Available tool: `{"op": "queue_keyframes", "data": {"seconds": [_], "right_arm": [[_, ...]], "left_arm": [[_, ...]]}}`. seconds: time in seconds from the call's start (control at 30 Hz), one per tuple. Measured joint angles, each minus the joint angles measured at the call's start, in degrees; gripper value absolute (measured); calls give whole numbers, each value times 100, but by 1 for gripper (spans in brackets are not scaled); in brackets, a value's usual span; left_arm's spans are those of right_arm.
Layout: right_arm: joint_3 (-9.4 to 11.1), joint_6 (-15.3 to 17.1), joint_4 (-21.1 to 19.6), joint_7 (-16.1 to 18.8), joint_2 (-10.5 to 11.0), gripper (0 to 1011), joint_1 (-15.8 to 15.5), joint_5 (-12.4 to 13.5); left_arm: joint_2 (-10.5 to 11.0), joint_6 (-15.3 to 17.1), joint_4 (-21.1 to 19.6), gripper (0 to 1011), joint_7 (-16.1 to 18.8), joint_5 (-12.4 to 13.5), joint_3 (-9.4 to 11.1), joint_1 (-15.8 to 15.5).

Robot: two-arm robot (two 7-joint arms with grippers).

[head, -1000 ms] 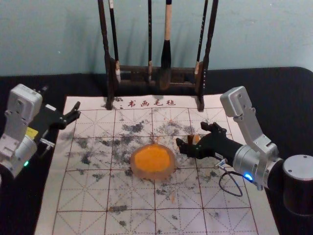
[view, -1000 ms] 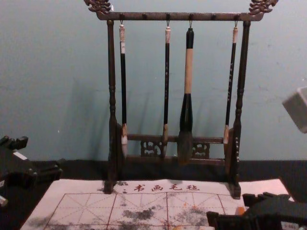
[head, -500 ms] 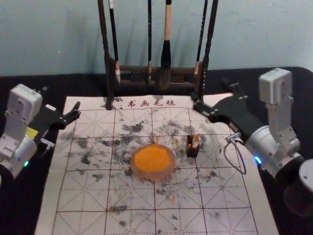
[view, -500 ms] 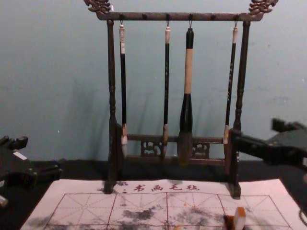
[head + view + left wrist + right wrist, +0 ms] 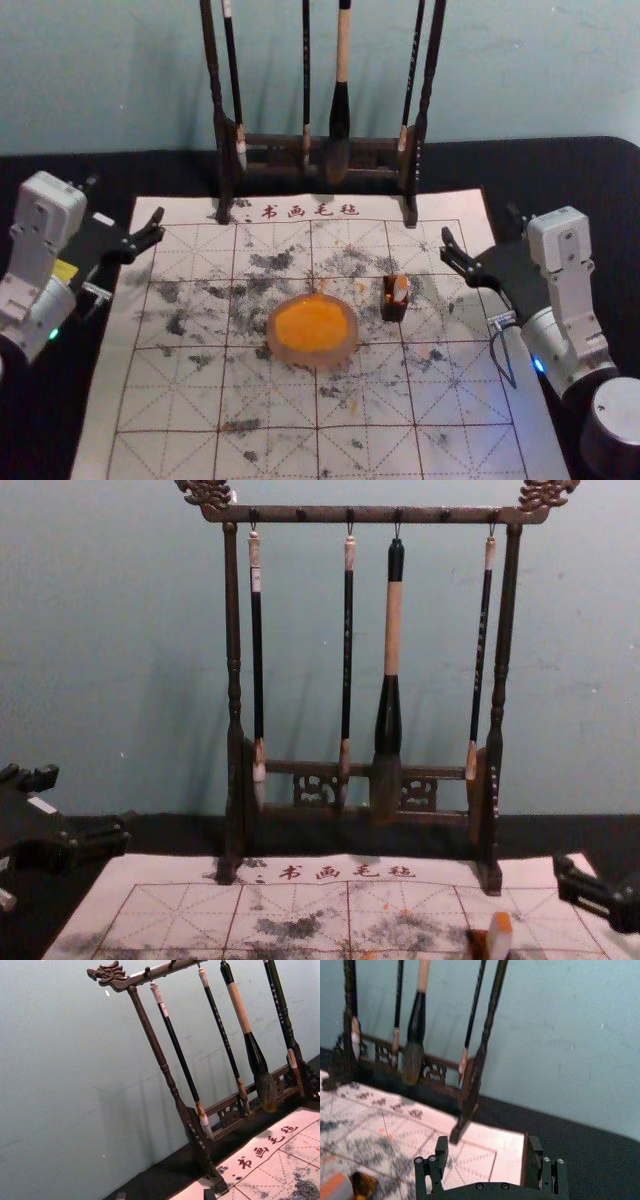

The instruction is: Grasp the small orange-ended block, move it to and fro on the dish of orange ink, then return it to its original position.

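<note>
A pale blue-green wall (image 5: pixel 120 80) runs across the back, and in front of it lies the surface (image 5: pixel 590 180), covered in black. On that is spread a white calligraphy mat (image 5: pixel 170 390), ruled with a red grid, smudged dark in many places and lettered in red along its far edge. A dark carved wooden rack (image 5: pixel 370 514) stands with its feet on the far part of the mat. Four brushes hang from it in a row, tips down; the thick brush (image 5: pixel 392 630), with a pale band on its handle, is second from the right in the chest view. The right pincer (image 5: pixel 480 222) is over the mat's far right part, to the right of the block and well apart from it; its fingers are spread wide, holding nothing. The left pincer (image 5: pixel 125 200) is parked by the mat's far left corner, also spread apart and empty. The round dish (image 5: pixel 285 354) of bright orange ink (image 5: pixel 312 325) sits near the middle of the mat. Just to its right, apart from it, stands a small dark holder (image 5: pixel 393 310). The white block (image 5: pixel 498 944) is at this holder, orange end up; whether it sits wholly inside, I cannot tell.
</note>
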Motion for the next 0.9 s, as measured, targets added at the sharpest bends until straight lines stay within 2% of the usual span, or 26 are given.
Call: {"op": "queue_keyframes", "data": {"seconds": [0.07,0.9], "right_arm": [[28,67,73,32,-23,1000,11,6],[1,9,-5,10,-3,1000,2,5]], "left_arm": [[0,0,0,1001,0,0,0,0],[0,0,0,1001,0,0,0,0]]}}
